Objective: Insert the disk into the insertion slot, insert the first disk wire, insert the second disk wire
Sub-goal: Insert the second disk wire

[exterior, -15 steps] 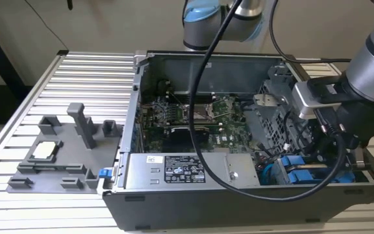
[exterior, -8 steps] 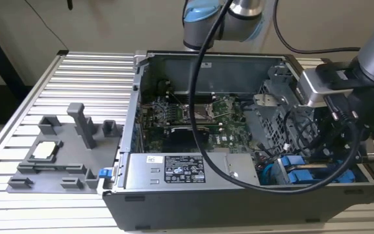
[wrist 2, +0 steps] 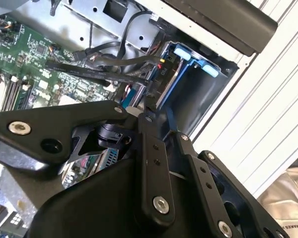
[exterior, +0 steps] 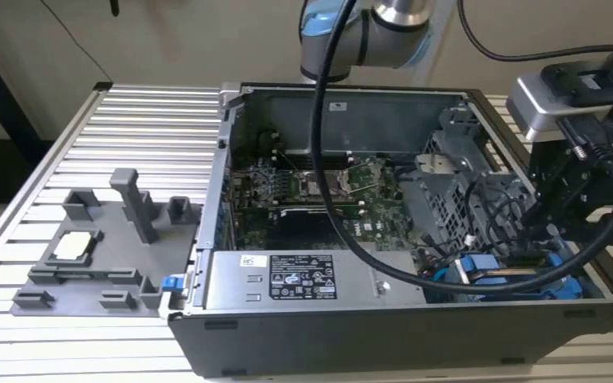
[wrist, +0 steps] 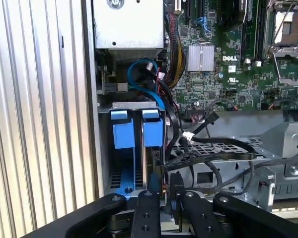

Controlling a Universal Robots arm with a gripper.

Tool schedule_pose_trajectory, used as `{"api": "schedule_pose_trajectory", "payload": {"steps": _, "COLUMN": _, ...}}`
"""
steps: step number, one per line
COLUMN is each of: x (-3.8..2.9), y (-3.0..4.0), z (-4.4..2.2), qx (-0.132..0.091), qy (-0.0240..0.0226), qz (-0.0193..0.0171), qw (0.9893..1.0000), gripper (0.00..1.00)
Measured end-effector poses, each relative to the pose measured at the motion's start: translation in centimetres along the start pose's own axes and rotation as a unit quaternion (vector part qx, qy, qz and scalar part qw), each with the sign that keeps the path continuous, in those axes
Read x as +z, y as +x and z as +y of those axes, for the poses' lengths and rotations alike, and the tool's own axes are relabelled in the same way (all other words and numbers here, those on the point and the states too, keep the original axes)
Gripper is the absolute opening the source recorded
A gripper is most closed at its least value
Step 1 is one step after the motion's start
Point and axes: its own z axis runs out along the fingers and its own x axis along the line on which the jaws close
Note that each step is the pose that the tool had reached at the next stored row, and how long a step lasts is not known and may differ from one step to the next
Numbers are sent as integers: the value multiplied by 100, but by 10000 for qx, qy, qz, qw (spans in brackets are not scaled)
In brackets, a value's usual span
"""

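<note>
Disk location: the disk [wrist: 150, 166] is sitting on edge inside the insertion slot [wrist: 129, 105], in the corner of the computer case [exterior: 392, 339] that is lying at about 4 o'clock in the exterior view; its blue carrier tabs [wrist: 152, 128] are standing proud of the bay.
Gripper: the gripper [wrist 2: 146, 111] is reaching down into that same corner, right at the disk's cabled end; it is partly open, and I cannot tell whether it is gripping anything.
Wires: a bundle of black wires [wrist: 216, 144] is running across the drive cage [wrist: 288, 148] toward the disk, and a blue wire [wrist: 139, 69] is looping just beyond the slot.
Disk handling: it is looking stiff, dense and shock-sensitive; the blue carrier's side rails are seeming the safe hold, not the label face.
Wire handling: the wires are looking light and floppy, so the hard plug body, held squarely, is seeming the better hold; the cord itself would likely be bending away.
Neighbours: the power-supply box [exterior: 290, 279] is lying at about 9 o'clock from the disk in the exterior view.
</note>
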Motion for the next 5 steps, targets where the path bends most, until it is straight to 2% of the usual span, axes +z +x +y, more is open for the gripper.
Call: {"api": "schedule_pose_trajectory", "payload": {"steps": 5, "x": -1, "y": 0, "z": 0, "qx": 0, "qy": 0, "qz": -4, "qw": 10000, "gripper": 24}}
